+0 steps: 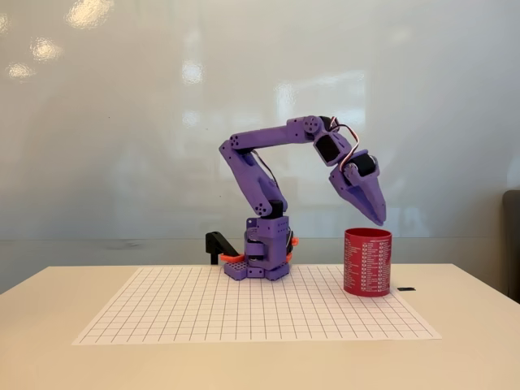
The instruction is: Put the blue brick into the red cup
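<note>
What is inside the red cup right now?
The red cup is seen from the side, so its wall hides the inside. The end effector hangs just above its rim; no brick is visible.

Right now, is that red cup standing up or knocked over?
Upright. The red cup stands on its base on the grid sheet, rim level, straight sides vertical.

Below my jaws lies a pale worktop (471, 357) with a white grid sheet (244, 313) spread on it. The red cup (367, 262) stands on the sheet straight beneath my jaws; a small dark bit (405, 288) lies just beyond it.
</note>
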